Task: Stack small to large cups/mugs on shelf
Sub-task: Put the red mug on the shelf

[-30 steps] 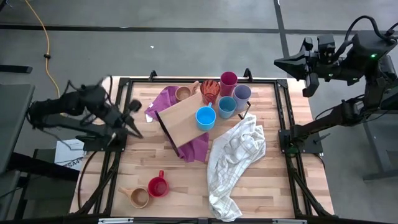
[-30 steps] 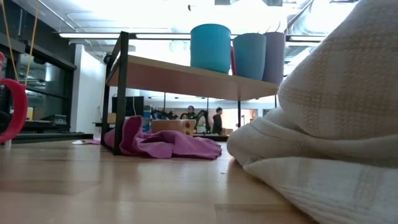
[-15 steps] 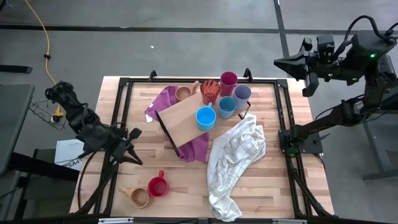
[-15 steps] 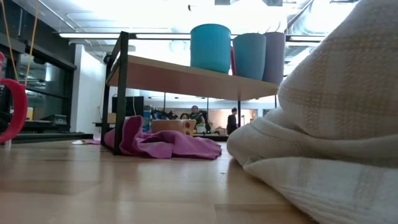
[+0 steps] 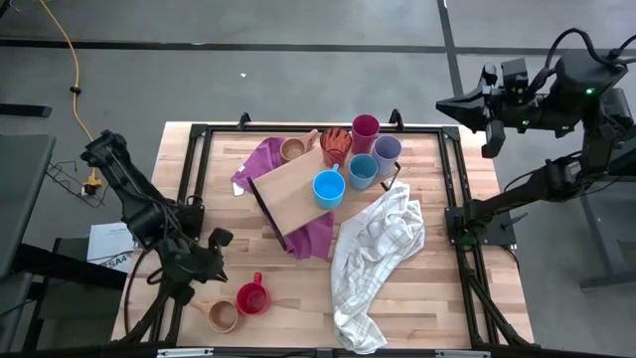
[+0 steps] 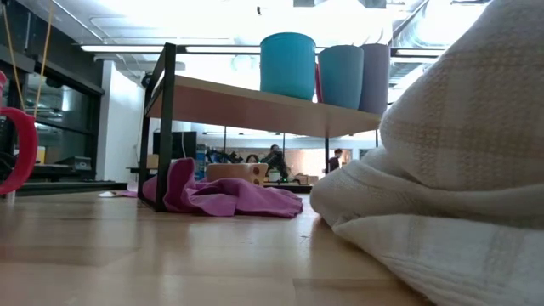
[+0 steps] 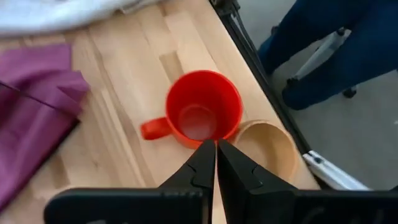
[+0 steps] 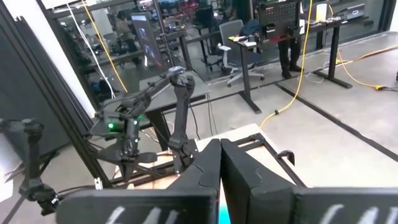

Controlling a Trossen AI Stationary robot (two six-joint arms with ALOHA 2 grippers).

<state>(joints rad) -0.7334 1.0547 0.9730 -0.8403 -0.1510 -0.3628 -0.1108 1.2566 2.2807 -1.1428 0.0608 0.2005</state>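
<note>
The shelf [image 5: 290, 191] is a light-wood board on a black frame at the table's middle. On it stand two blue cups [image 5: 329, 188] [image 5: 362, 171], a lavender tumbler [image 5: 387, 151] and a magenta tumbler [image 5: 365, 129]; the first three show in the low view [image 6: 287, 64]. A red mug [image 5: 337, 145] and a tan mug [image 5: 293, 149] sit at the shelf's far end. Another red mug [image 7: 202, 114] and tan mug [image 7: 267, 148] stand upright on the table near the front left. My left gripper [image 7: 216, 145] is shut, above the table just left of that red mug. My right gripper [image 5: 444, 102] is shut, off the table's far right corner.
A purple cloth [image 5: 260, 159] lies under and around the shelf's left part. A white checked towel [image 5: 378, 249] lies crumpled from the shelf's right side to the near edge and fills the low view's right [image 6: 459, 170]. Black frame rails [image 5: 189, 199] run along the table's sides.
My left arm has swung from beside the table's left edge toward the near edge, and its gripper has come down close to the red and tan mugs at the front left. No cup has moved.
</note>
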